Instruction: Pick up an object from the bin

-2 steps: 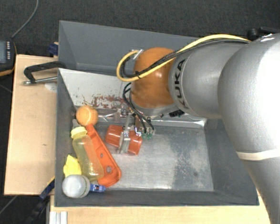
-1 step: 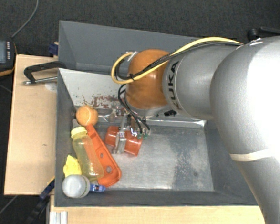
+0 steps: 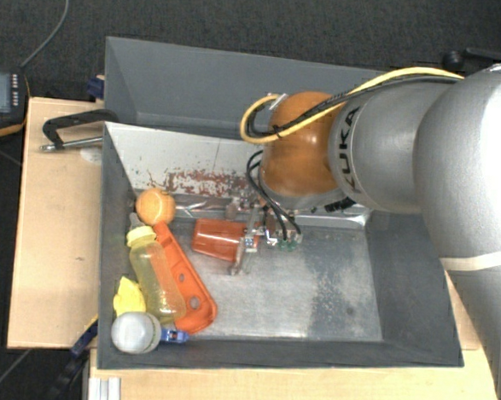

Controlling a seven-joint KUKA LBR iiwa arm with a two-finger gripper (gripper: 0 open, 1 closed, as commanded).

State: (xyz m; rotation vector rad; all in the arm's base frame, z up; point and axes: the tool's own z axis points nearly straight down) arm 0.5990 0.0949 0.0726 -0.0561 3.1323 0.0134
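The gripper [image 3: 245,247] is hanging low at the right edge of the red cup [image 3: 214,238]. Nothing is being lifted yet. I cannot tell whether the claw is apart or clamped.

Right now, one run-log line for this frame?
gripper: down at red cup, its right end | cup: lying mid-bin | hold: unconfirmed | rest: orange ball, bottle, orange paddle heaped at view-left wall

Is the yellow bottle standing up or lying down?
Lying down. The bottle rests on its side along the orange scoop by the bin's left wall, its cap pointing toward the far wall.
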